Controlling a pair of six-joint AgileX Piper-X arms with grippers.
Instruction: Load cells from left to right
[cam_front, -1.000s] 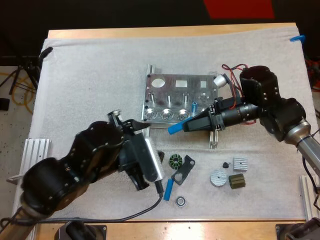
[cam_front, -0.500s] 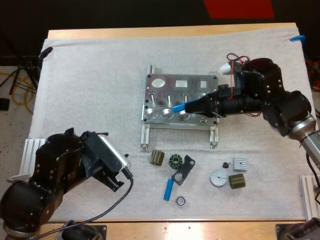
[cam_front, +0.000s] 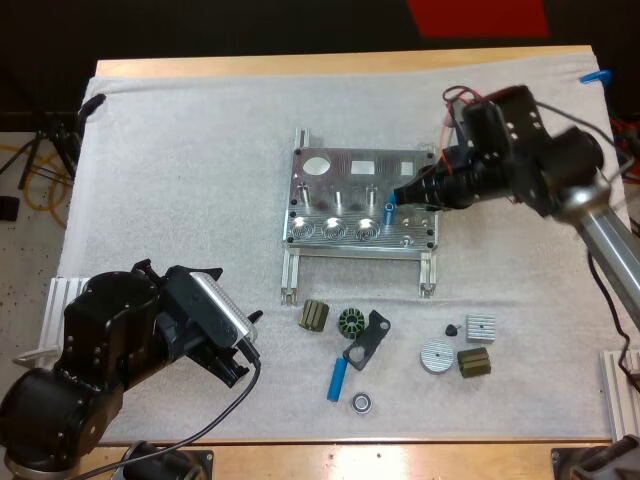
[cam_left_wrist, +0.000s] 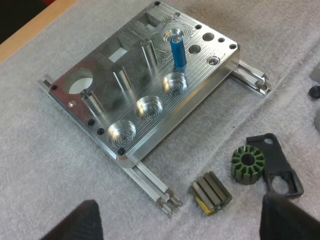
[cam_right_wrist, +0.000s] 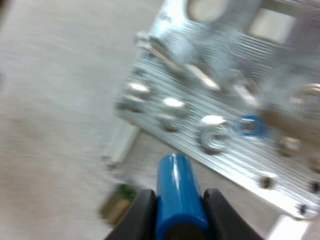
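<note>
Pulling back toward the upper right of the high view, the right gripper (cam_front: 402, 193) had left the fixture's (cam_front: 338, 172) front row, still clenched on its blue cylinder (cam_right_wrist: 176, 185). Nothing new was loaded, I judged: the three front sockets (cam_left_wrist: 150, 106) lay empty, with one blue cell (cam_left_wrist: 177, 49) upright behind them. The left gripper (cam_front: 238, 345) sat released at lower left. A spare cell (cam_front: 338, 380) lay on the mat (cam_front: 180, 180) at lower centre.

We see the metal fixture (cam_left_wrist: 145, 70) bright, finely ridged, the blue cylinder (cam_right_wrist: 177, 197) glossy, the bracket (cam_front: 372, 330) at the fixture's six o'clock matt black, the mat (cam_front: 180, 180) nubbly cloth.
</note>
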